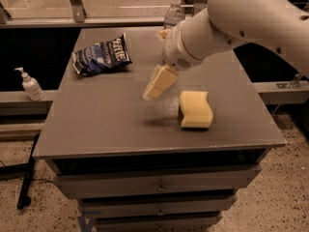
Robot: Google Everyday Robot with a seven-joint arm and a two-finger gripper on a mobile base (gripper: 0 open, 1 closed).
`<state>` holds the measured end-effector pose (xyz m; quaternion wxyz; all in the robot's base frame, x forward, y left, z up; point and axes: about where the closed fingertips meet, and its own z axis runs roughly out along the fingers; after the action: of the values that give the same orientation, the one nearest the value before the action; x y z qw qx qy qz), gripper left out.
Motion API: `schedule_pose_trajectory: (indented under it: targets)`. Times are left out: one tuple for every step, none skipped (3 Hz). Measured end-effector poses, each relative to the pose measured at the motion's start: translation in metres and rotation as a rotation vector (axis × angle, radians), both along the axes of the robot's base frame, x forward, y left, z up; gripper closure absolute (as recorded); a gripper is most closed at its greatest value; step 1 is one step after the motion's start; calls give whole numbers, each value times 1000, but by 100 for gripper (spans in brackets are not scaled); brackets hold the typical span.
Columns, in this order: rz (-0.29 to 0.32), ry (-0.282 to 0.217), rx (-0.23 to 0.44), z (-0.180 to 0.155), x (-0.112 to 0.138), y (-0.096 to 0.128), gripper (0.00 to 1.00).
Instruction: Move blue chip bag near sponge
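At centre, the gripper (151,93) hovers, fingers wide open and empty, between the blue chip bag (100,57) upper left and the sponge (195,109).

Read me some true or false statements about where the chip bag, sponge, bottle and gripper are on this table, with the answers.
1. The chip bag touches the sponge. False: they lie well apart.
2. The gripper is over the table, between bag and sponge. True.
3. The gripper holds the bag. False: it is clear of the bag.
4. The bottle stands upright at the table's far edge. True.
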<state>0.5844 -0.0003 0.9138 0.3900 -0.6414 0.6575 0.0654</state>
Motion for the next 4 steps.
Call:
schedule_pose_trajectory:
  targets:
    - [14,-18,90,-14,48,47,0]
    - [30,2,170,-35,88,106,0]
    - [41,7,211,-41,104,137,0]
    - [8,5,241,-48,133,145,18]
